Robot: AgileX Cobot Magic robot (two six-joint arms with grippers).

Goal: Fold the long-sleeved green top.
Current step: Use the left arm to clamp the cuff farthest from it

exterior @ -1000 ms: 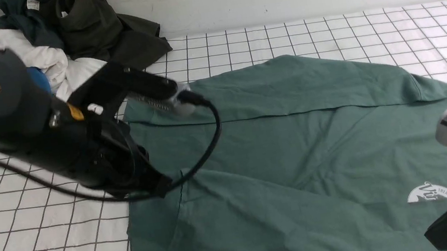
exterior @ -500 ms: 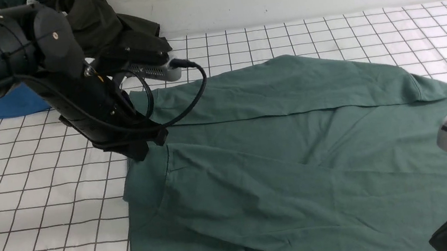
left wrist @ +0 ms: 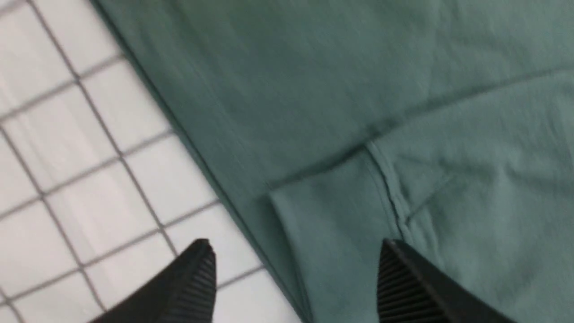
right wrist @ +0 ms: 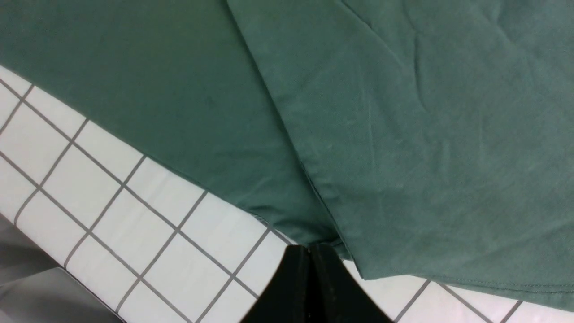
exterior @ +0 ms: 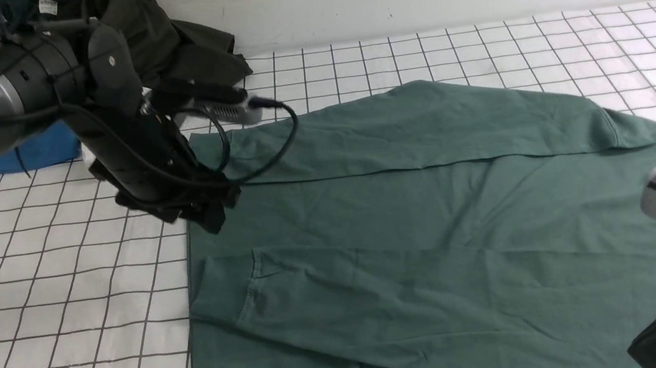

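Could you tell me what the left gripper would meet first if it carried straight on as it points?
The left gripper would most likely land on the sleeve cuff of the green top, which lies between its open jaws; depth is hard to judge.

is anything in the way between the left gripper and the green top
Nothing visible. The left gripper hangs open right over the edge of the green top, by its sleeve cuff, with only bare fabric and grid cloth under it. The pile of clothes lies off by the wall.
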